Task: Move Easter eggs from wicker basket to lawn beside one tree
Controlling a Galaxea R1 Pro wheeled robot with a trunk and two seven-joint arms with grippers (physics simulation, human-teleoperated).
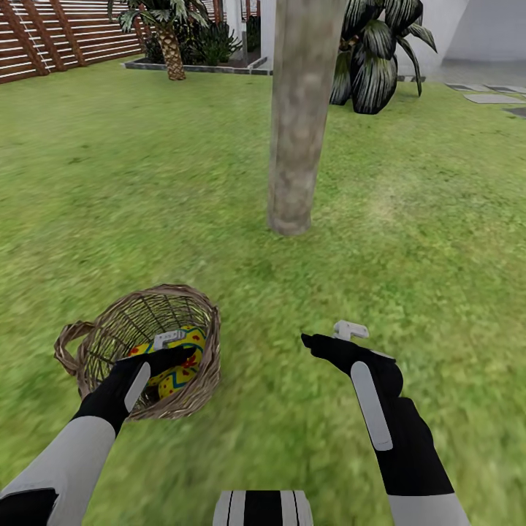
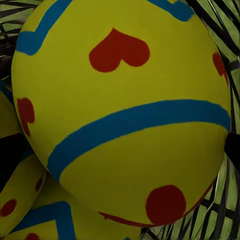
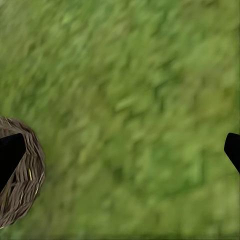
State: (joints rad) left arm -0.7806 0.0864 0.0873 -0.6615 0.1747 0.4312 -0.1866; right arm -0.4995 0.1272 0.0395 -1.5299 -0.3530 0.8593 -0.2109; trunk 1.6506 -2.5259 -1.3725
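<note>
The wicker basket [image 1: 207, 310] sits on the lawn [image 1: 424, 219] at the lower left, with yellow Easter eggs [image 1: 181, 374] showing inside. My left gripper [image 1: 172, 347] reaches into it, open. Up close, one egg [image 2: 120, 100] lies between its two dark fingertips [image 2: 9, 160], and two more eggs [image 2: 20, 195] [image 2: 75, 220] lie beneath. Basket weave [image 2: 225, 50] surrounds them. My right gripper [image 1: 332, 336] hovers open and empty over the grass [image 3: 135, 100], to the right of the basket [image 3: 22, 185]. The tree [image 1: 299, 124] rises straight ahead, beyond both grippers.
A palm [image 1: 172, 44] and a slatted wooden fence [image 1: 44, 36] stand at the far left. A dark broad-leaved plant [image 1: 376, 51] grows behind the trunk. Grey stepping stones [image 1: 489, 95] and a white wall [image 1: 475, 29] lie at the far right. Open grass surrounds the trunk's base.
</note>
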